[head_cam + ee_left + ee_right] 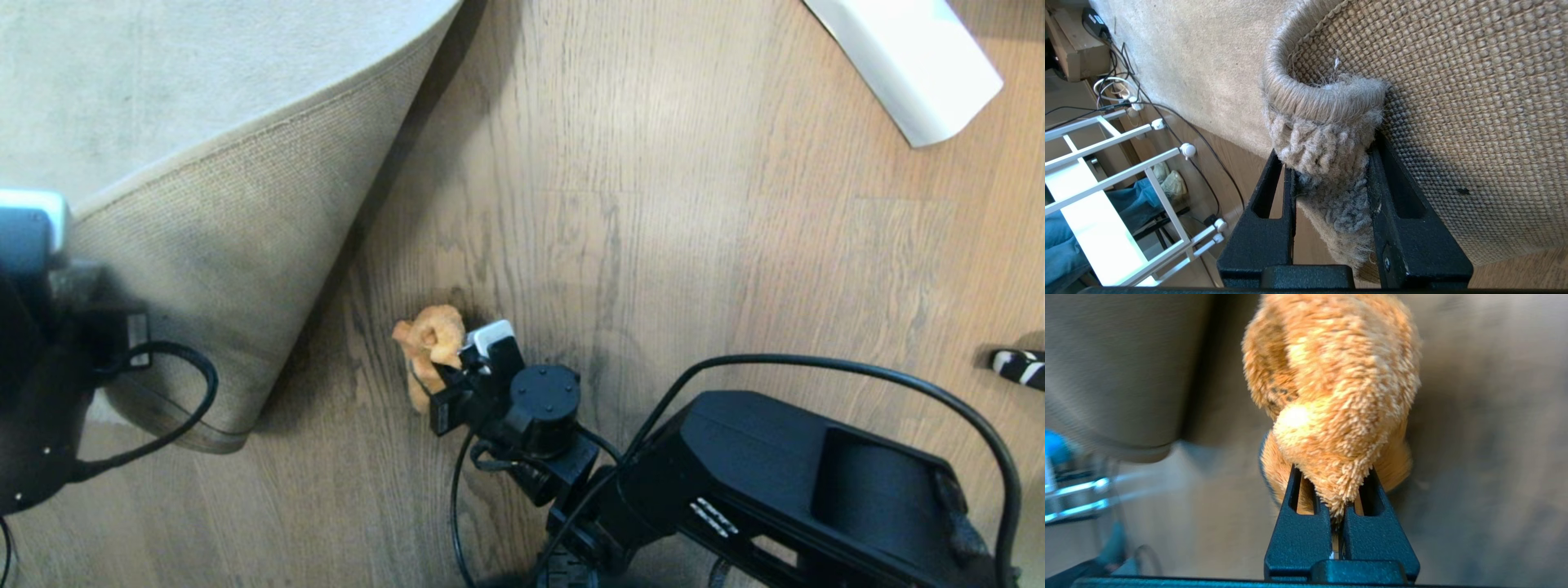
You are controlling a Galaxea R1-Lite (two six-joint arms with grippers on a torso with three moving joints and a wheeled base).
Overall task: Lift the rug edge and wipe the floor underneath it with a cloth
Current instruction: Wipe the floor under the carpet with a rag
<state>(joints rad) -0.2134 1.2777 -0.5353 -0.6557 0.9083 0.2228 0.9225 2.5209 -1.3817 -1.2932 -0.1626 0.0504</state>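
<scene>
The rug edge [245, 269] is folded back and raised at the left, its tan woven backing facing up. My left gripper [1329, 151] is shut on the rug edge [1327, 106], with the bound border bunched between its black fingers. The bared floor [653, 245] is brown-grey wood plank. My right gripper [445, 380] reaches in from the lower right, just right of the raised flap. It is shut on the cloth [430, 343], an orange fuzzy wad held low over the floor. In the right wrist view the cloth [1339, 388] bulges out past my right gripper [1332, 471].
A white rolled paper sheet [906, 57] lies at the far right. A black-and-white striped object [1019, 367] pokes in at the right edge. Beyond the rug stand a white rack [1106, 163], loose cables [1167, 122] and a person's legs in jeans [1061, 245].
</scene>
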